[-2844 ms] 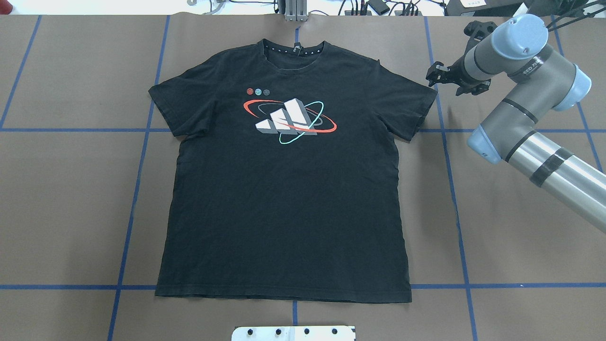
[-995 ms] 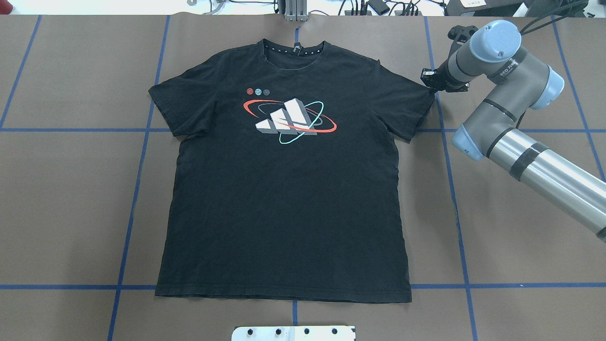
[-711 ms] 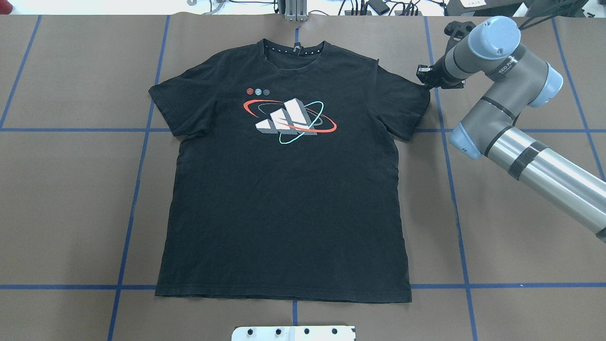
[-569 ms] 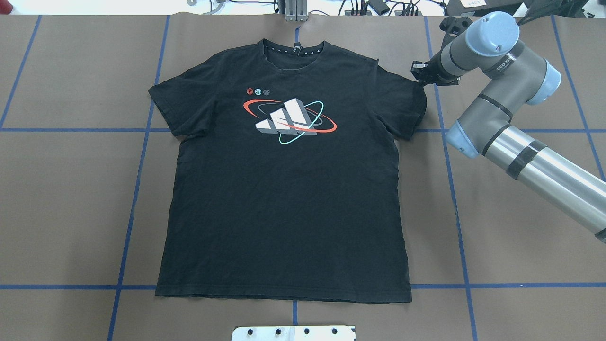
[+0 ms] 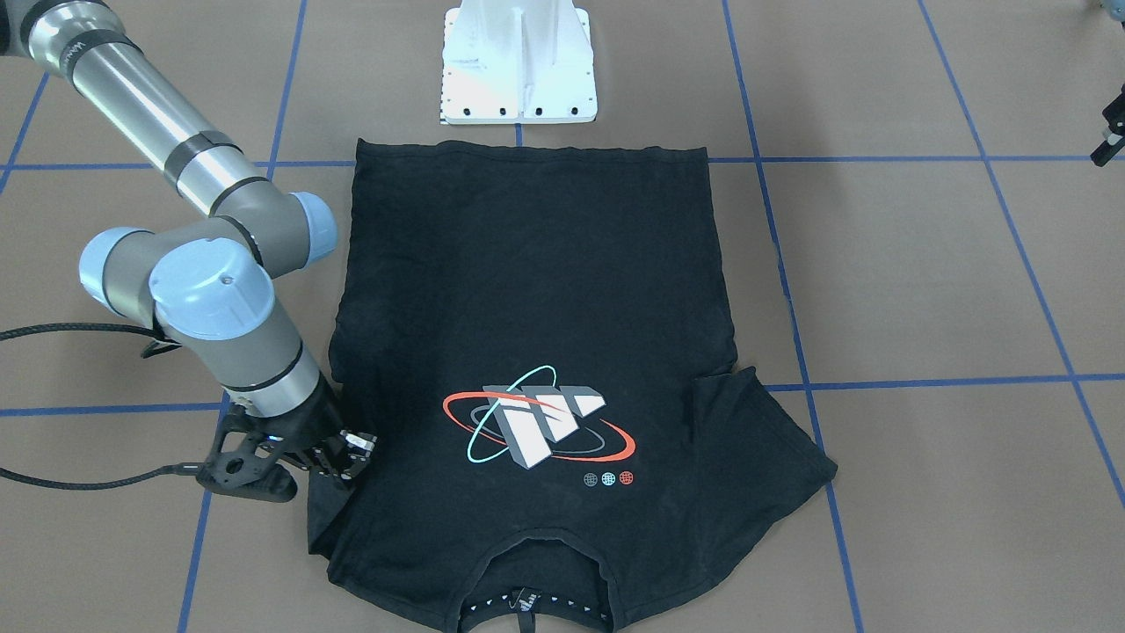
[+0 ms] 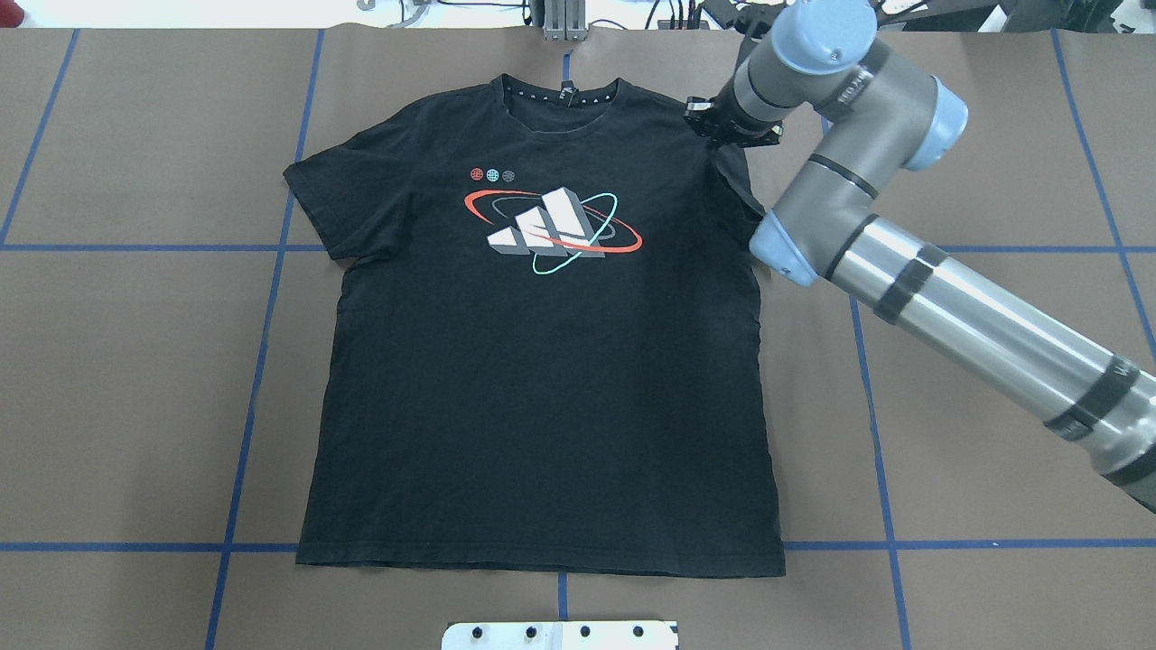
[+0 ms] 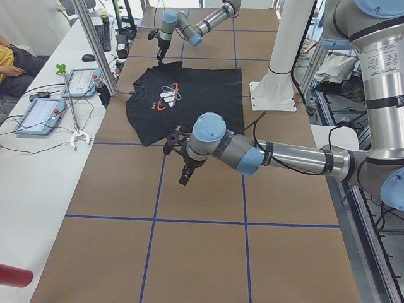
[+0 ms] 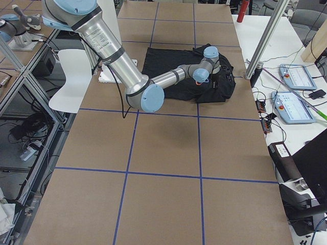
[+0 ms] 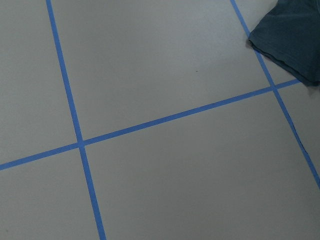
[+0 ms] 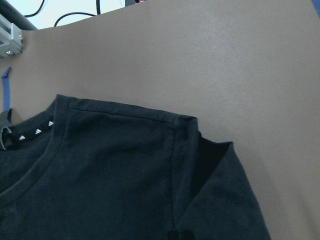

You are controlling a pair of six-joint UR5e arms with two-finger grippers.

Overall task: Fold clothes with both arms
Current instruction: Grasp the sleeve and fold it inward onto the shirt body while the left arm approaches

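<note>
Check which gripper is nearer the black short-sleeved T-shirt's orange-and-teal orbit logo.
Right. The right gripper pinches the black short-sleeved T-shirt at its shoulder, near the orbit logo. The left gripper hangs over the brown table, off the opposite sleeve.

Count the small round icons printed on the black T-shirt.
3, in a row on the T-shirt between orbit logo and collar; in the overhead view, left to right: orange icon, teal icon, grey icon. None seems hidden.

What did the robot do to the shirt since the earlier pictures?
The right claw closed on the shirt's sleeve on that side, which lay spread flat before. It then pulled the sleeve inward toward the collar, so it is now lifted and tucked in over the shoulder. The other sleeve, the body and the logo have not moved.
</note>
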